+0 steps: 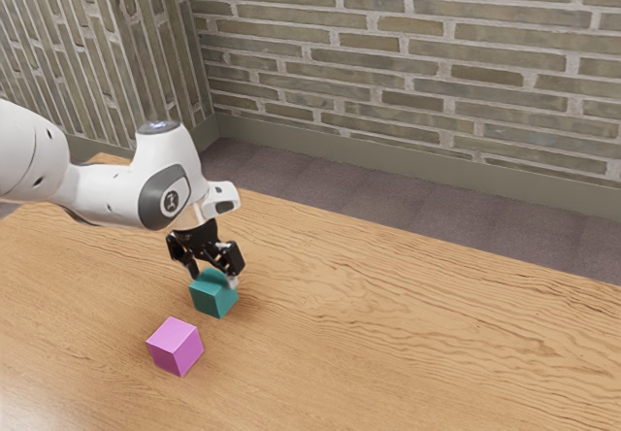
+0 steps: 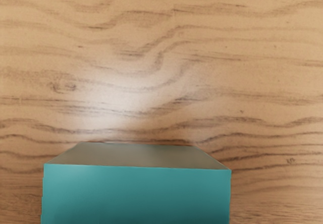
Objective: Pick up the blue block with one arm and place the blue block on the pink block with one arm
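Observation:
The blue block point(image 1: 214, 297), teal in colour, sits low on the wooden table point(image 1: 408, 334), and I cannot tell whether it touches the wood. My black gripper point(image 1: 211, 274) comes down on it from above, with a finger against each of two opposite sides, so it is shut on the block. In the wrist view the blue block point(image 2: 136, 193) shows large just under my hand, with wood grain beyond it. The pink block point(image 1: 176, 346) stands on the table a short way in front of the blue one, toward the exterior view's lower left, apart from it.
The wooden table stretches wide toward the exterior view's right and front. Its far edge runs diagonally behind my arm, with a carpeted floor point(image 1: 437, 198) and brick walls point(image 1: 408, 52) beyond.

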Robot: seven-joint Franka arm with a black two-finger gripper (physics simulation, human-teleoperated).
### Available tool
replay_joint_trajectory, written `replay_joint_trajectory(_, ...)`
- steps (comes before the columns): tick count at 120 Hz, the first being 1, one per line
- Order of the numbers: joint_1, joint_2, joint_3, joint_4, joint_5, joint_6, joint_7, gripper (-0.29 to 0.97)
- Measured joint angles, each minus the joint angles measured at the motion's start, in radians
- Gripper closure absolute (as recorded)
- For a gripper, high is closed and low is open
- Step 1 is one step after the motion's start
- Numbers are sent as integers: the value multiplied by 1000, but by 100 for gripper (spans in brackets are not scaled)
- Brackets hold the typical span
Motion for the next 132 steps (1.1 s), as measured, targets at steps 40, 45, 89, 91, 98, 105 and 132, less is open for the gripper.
replay_joint_trajectory(40,3,67,1,1,-23,4,3,0)
replay_joint_trajectory(45,3,69,1,2,-25,4,3,1)
replay_joint_trajectory(89,-2,-28,3,23,-1,-12,-10,30)
replay_joint_trajectory(91,-4,-45,3,19,-1,-18,-11,29)
replay_joint_trajectory(98,-12,-109,3,-8,0,-37,-12,29)
replay_joint_trajectory(105,-21,-201,3,-62,0,-56,-13,29)
replay_joint_trajectory(132,-32,-498,3,-274,0,-177,-17,29)
